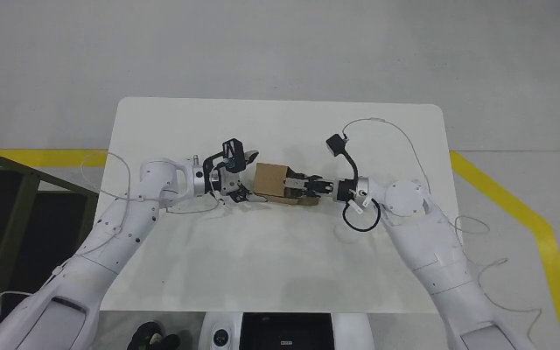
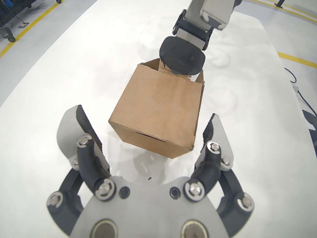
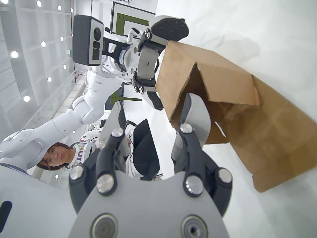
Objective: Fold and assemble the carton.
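Partly inside the open-ended carton (image 1: pixel 271 178), one of the right jaws.

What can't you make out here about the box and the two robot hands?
- Inside of the carton: top view, covered by its own upper panel; right wrist view, blocked by a finger of the right gripper.
- Carton's far flaps: left wrist view, partly behind that gripper's dark pad.
- Carton's underside: every view, it faces the table.
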